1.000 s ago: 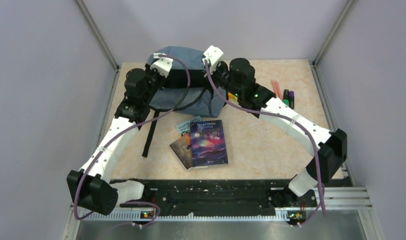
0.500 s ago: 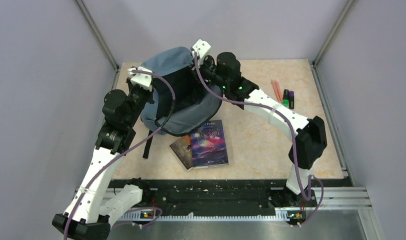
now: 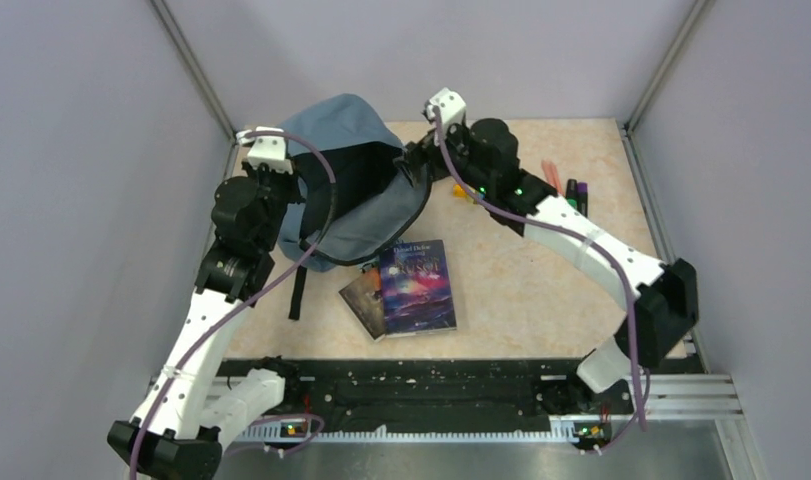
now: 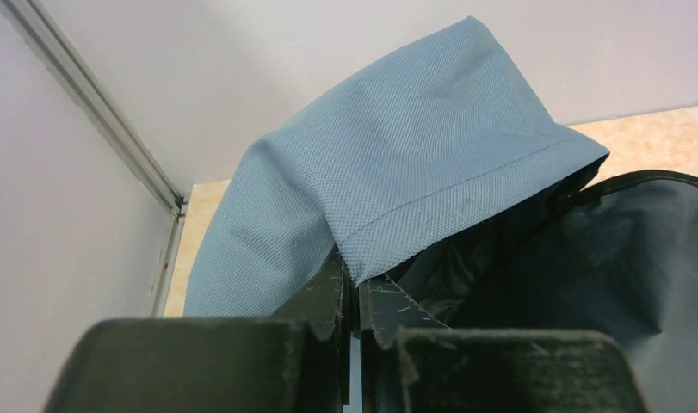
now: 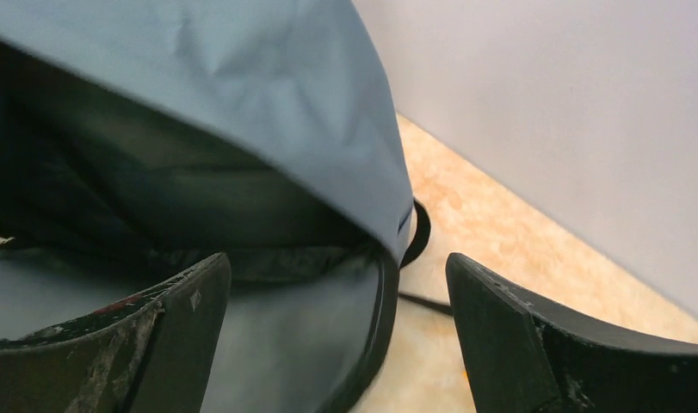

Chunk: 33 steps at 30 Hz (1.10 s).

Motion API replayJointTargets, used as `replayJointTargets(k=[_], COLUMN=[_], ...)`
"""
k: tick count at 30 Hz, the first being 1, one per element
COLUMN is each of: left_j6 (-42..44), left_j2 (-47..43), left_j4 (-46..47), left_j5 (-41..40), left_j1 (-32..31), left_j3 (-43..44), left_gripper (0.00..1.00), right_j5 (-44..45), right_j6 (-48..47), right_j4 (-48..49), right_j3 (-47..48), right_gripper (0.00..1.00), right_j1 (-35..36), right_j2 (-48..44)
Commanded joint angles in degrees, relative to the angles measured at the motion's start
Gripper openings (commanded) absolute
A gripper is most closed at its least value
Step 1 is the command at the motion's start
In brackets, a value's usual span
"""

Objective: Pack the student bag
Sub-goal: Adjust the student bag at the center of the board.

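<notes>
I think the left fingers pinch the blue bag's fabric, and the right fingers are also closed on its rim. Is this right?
Not quite. The left gripper does pinch the student bag, but the right wrist view shows the right gripper open, its fingers wide apart, not closed on the rim.

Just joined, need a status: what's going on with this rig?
Two arms are working on a large dusty-blue fabric backpack at the far left of the table. The left claw is shut on the blue flap's edge, holding it up so the dark interior shows. The right claw is open at the opposite rim, gripping nothing. A small stack of paperback books lies just in front of the bag, and pens and markers lie far right, all outside the bag.
</notes>
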Motion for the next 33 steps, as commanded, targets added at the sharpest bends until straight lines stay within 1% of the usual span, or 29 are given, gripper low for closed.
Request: replayJointTargets(k=[1,3,5,9,16,17,19,22,23,25,29,33], left_j6=[-4.1,-4.2,-4.3,-4.3,-3.8,-3.7,-3.7,-3.5,-3.5,-3.3,-3.2,-3.2], left_j2=[1.8,2.0,1.9,1.4,1.0,0.9,0.8,0.7,0.7,0.6,0.5,0.6], left_j4=[1.3,1.1,1.1,1.4,1.5,1.5,1.5,1.5,1.5,1.5,1.4,1.4], left_j5=[-4.3,-5.3,-5.6,-5.4,-5.8,-6.0,-6.2,-6.6,-6.7,-7.0,-7.8,-7.7], left_j1=[0.3,0.3,0.3,0.3,0.3,0.3,0.3,0.3,0.3,0.4,0.3,0.3], left_j3=[0.8,0.7,0.5,0.0,-0.3,-0.4,-0.5,-0.5,-0.5,-0.5,-0.5,-0.5], left_gripper=[0.0,0.0,0.0,0.0,0.0,0.0,0.0,0.0,0.0,0.0,0.0,0.0], right_j5=[3.2,5.9,6.2,1.3,-6.9,-7.8,-8.1,-7.8,-7.6,-6.7,-5.4,-5.0], right_j6=[8.3,11.4,14.8,21.3,27.8,28.3,29.2,30.1,30.7,32.8,34.9,34.2], right_j4=[5.2,5.9,6.2,9.7,16.8,17.9,18.8,19.2,19.6,20.8,21.2,19.8], right_j3=[-8.9,-12.0,-14.6,-19.4,-21.5,-21.8,-21.8,-22.3,-22.9,-24.7,-26.2,-22.7], right_gripper=[0.94,0.96,0.96,0.95,0.9,0.87,0.74,0.3,0.19,0.01,0.0,0.0], right_j1=[0.0,-0.1,-0.9,-2.9,-3.2,-3.2,-3.2,-3.1,-3.2,-3.2,-3.2,-3.2], right_j2=[-11.6,-13.9,-15.1,-15.3,-11.3,-10.4,-8.4,-5.4,-4.4,-2.4,3.8,9.0])
